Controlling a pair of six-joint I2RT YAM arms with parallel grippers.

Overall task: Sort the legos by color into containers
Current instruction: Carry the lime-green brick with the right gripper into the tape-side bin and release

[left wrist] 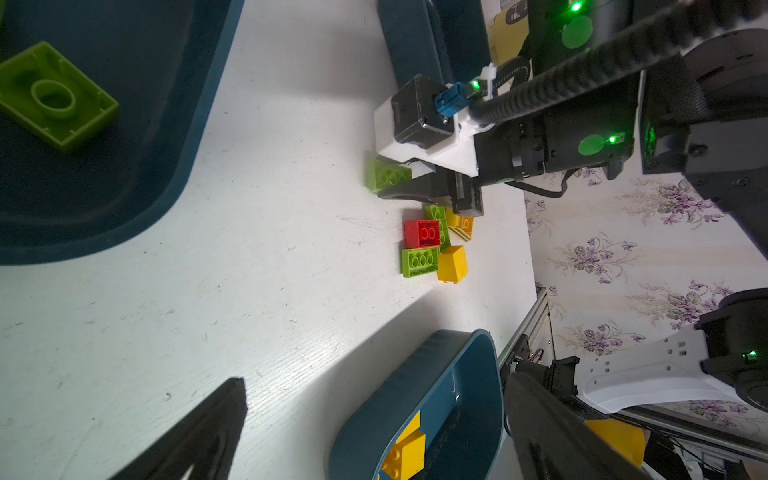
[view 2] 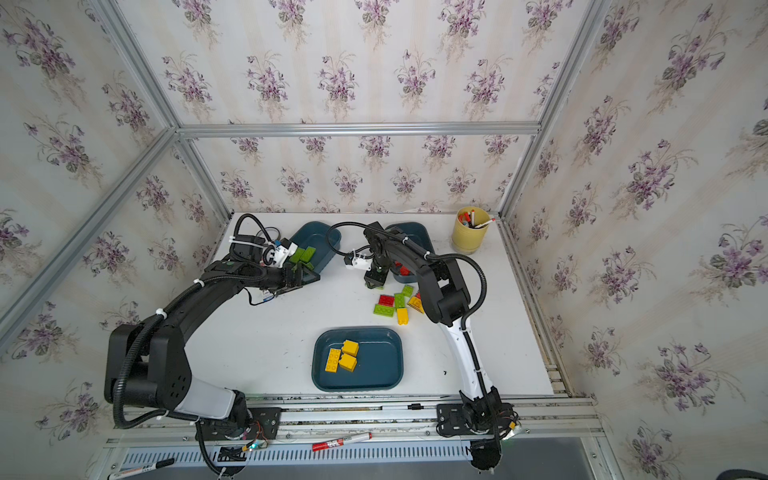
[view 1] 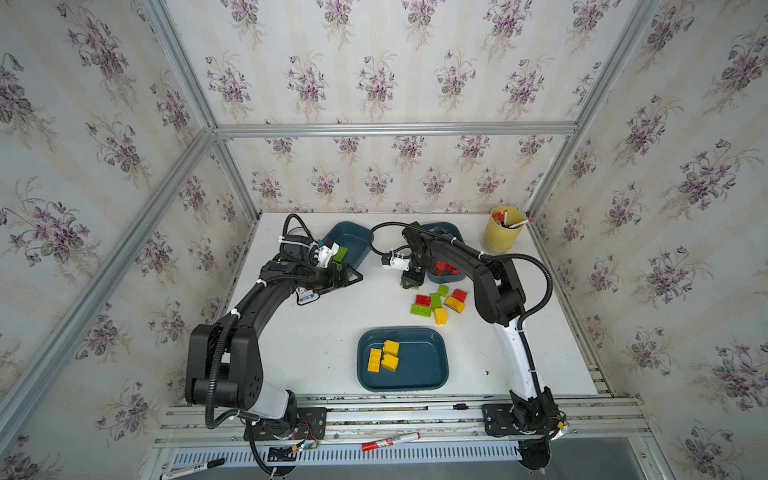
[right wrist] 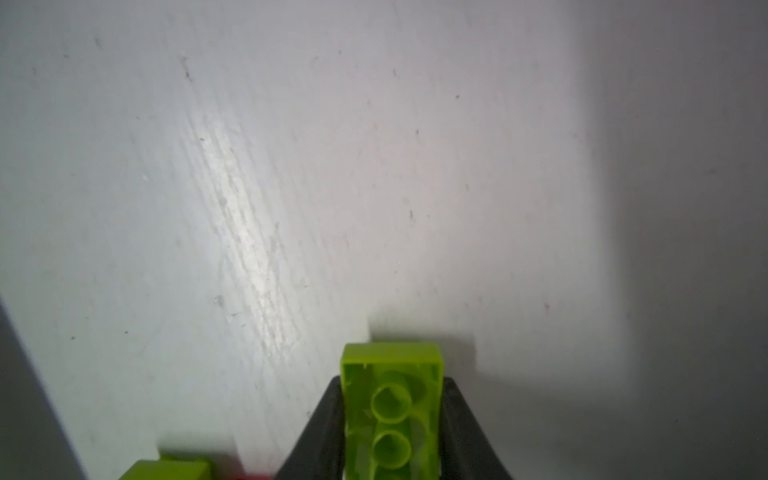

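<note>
My left jaws are standing wide apart, holding nothing, just beside the back-left tray. This is a shallow tray of dark teal plastic with rounded corners. Lime green bricks are lying in it, partly screened by my wrist camera.

The front tray is carrying three glossy yellow bricks, one studs up, the other two on their sides.

My right jaws are clamping an oblong green brick by its long sides. Its hollow, tubed underside is facing the wrist camera, low over the white, scratched surface. Its rear end is running out of the wrist view, and I cannot tell whether it is touching the surface.

A loose cluster of red, green and yellow bricks is lying near it.

The back-right tray is holding red bricks. My right arm is covering most of them.
</note>
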